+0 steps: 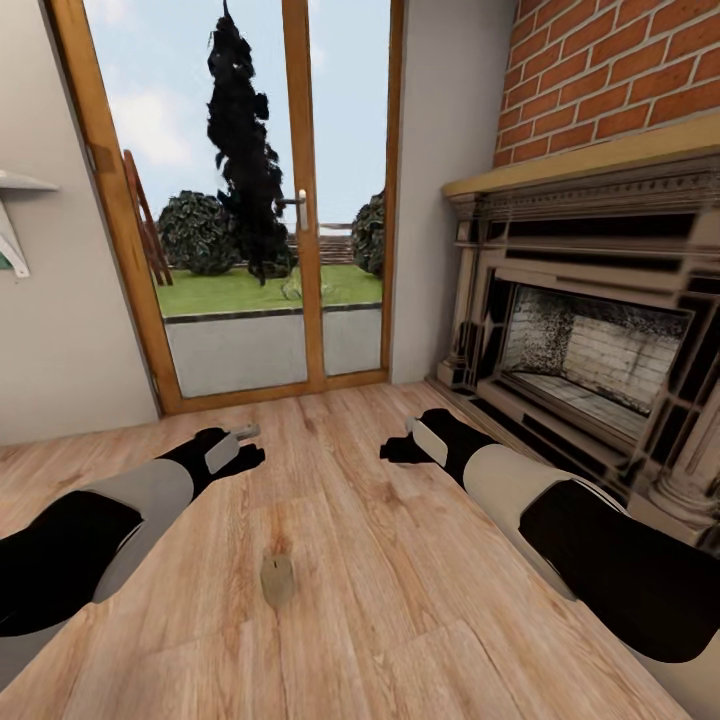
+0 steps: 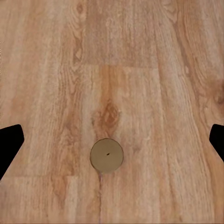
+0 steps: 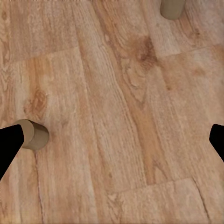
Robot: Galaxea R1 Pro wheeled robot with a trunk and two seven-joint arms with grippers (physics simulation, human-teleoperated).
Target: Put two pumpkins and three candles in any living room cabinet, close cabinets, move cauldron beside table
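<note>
Wood planks, warm brown with dark knots, make up the floor (image 1: pixel 400 600) I look down on, both my arms reaching forward over it. One candle (image 1: pixel 277 578) stands upright on the floor between my arms, nearer to me than either end effector. My left end effector (image 1: pixel 250 445) hangs over that same candle (image 2: pixel 107 156); from its wrist camera I see the round beige top with a small dark wick mark at the centre, and the two black fingertips (image 2: pixel 9 144) sit wide apart at the edges of the picture, touching nothing. My right end effector (image 1: pixel 395 445) also has its tips (image 3: pixel 9 147) spread wide, empty; the same candle (image 3: pixel 32 134) stands on the floor just beside one tip, and a second candle (image 3: pixel 172 8) is cut off at the edge of that wrist view, well apart from the first. Ahead of me is a glazed door (image 1: pixel 300 200) in an orange-brown wooden frame, with grass, bushes and a dark tree outside. To my right stands a fireplace (image 1: pixel 590 340) under a red brick wall (image 1: pixel 620 70). No writing or labels can be read anywhere.
</note>
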